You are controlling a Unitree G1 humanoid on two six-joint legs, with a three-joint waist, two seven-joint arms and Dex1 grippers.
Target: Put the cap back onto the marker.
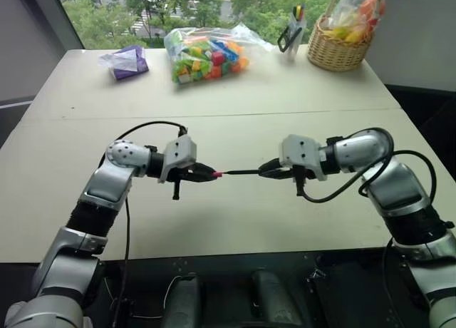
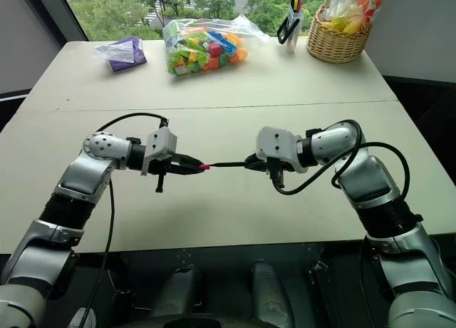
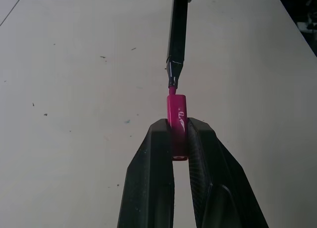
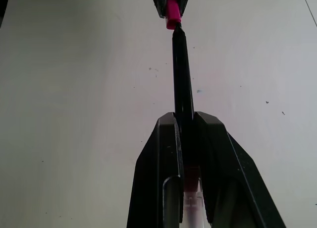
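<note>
the left tool (image 1: 201,173) is pinched shut on the cap (image 3: 177,120), gripping its closed end so the open mouth sticks out past the fingers (image 3: 153,183) and faces right, free to take the nib. cap and marker (image 1: 242,172) hang in mid-air over the bare front of the tabletop (image 1: 235,114), between the two arms, so nothing below can knock them. the marker lies almost level, its pinkish tip right at the cap's mouth, seemingly just entering; it looks lined up, not yet seated. the right tool (image 1: 269,170) is clamped on the marker's rear part, leaving the front length bare to slide in. a straight push together should finish it; any tilt could jam the nib on the rim.
</note>
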